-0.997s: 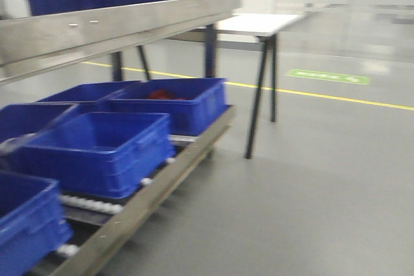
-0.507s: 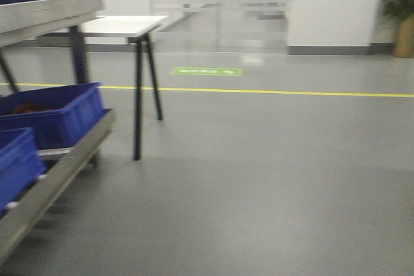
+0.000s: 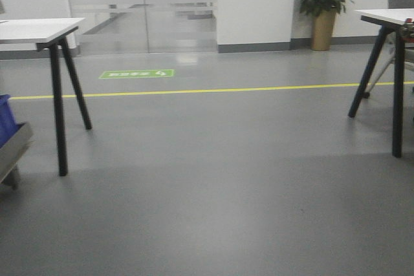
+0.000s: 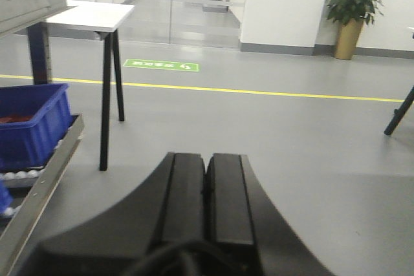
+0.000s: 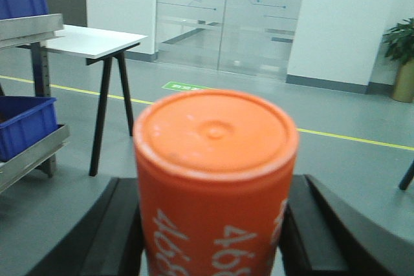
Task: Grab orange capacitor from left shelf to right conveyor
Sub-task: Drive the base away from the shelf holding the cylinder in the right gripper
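Observation:
The orange capacitor [image 5: 217,185], with white "4680" print on its side, fills the right wrist view, held between the black fingers [image 5: 119,231] of my right gripper [image 5: 213,237], which is shut on it. My left gripper [image 4: 207,166] is shut with its two pads pressed together and nothing between them, hanging over bare floor. The left shelf [image 4: 35,4] shows as a steel lip at the upper left of the left wrist view and again in the right wrist view as the left shelf [image 5: 29,27]. The right conveyor is out of view.
Grey floor with a yellow line [image 3: 207,90] lies ahead. A white table [image 3: 39,30] stands left, another table [image 3: 388,17] right. Blue crates [image 4: 29,121] sit on the rack's lower roller level [image 4: 45,179]. A potted plant [image 3: 322,8] stands by the far wall.
The front view has swung right: the shelf rack and blue crates have slid mostly out of frame to the left, and open floor and a right-hand table have come in.

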Controlling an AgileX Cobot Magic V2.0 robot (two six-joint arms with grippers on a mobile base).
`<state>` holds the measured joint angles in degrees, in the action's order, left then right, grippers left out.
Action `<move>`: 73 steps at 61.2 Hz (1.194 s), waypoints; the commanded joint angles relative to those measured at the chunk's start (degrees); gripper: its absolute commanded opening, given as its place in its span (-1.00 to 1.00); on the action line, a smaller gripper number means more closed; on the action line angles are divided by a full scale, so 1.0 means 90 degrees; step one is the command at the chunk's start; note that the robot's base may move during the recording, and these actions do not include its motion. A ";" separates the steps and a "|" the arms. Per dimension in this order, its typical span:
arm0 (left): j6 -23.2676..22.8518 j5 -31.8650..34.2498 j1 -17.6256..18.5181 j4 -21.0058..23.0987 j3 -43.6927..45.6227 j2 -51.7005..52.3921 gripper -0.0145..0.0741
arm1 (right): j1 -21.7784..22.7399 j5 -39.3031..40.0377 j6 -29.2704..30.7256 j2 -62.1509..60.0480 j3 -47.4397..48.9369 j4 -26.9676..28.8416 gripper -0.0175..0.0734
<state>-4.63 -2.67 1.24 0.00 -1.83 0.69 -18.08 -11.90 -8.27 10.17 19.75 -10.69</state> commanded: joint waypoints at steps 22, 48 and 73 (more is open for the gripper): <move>0.0003 0.0550 0.0029 0.0000 0.0035 0.0119 -0.91 | 0.0049 0.0561 0.0016 0.0059 0.0176 -0.0098 -0.26; 0.0003 0.0550 0.0029 0.0000 0.0035 0.0119 -0.91 | 0.0049 0.0561 0.0016 0.0059 0.0176 -0.0098 -0.26; 0.0003 0.0538 0.0029 0.0000 0.0035 0.0110 -0.91 | 0.0041 0.0563 0.0016 0.0059 0.0176 -0.0098 -0.26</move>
<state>-4.63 -2.67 1.24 0.00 -1.83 0.69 -18.08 -11.90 -8.27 10.17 19.75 -10.69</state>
